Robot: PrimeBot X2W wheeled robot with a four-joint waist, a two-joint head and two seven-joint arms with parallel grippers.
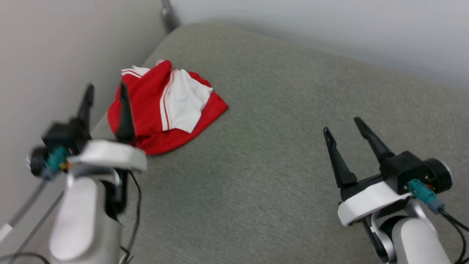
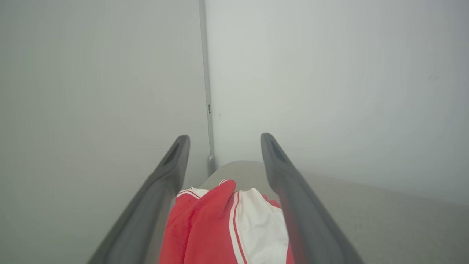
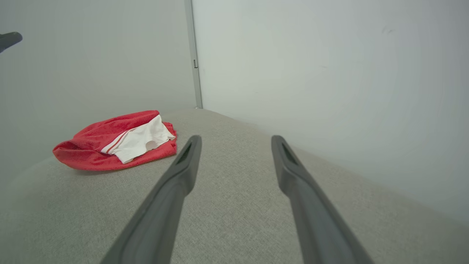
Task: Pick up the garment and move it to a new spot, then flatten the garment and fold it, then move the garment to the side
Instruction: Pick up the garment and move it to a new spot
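Note:
The garment (image 1: 165, 106) is a crumpled red heap with a white sleeve on top. It lies near the left edge of the grey fabric surface (image 1: 274, 165), toward the back corner. My left gripper (image 1: 106, 88) is open at the garment's near left side, and one finger crosses its red part in the head view. In the left wrist view the garment (image 2: 205, 227) sits low between the spread fingers of the left gripper (image 2: 224, 138). My right gripper (image 1: 341, 125) is open over bare fabric far to the right. The right wrist view shows the garment (image 3: 110, 143) well left of the right gripper (image 3: 237, 139).
Pale walls close off the left and back and meet at a corner with a thin metal strip (image 3: 194, 66). The grey surface drops off at its left edge, beside the left arm. A fingertip (image 3: 9, 38) of the left gripper shows at the far left of the right wrist view.

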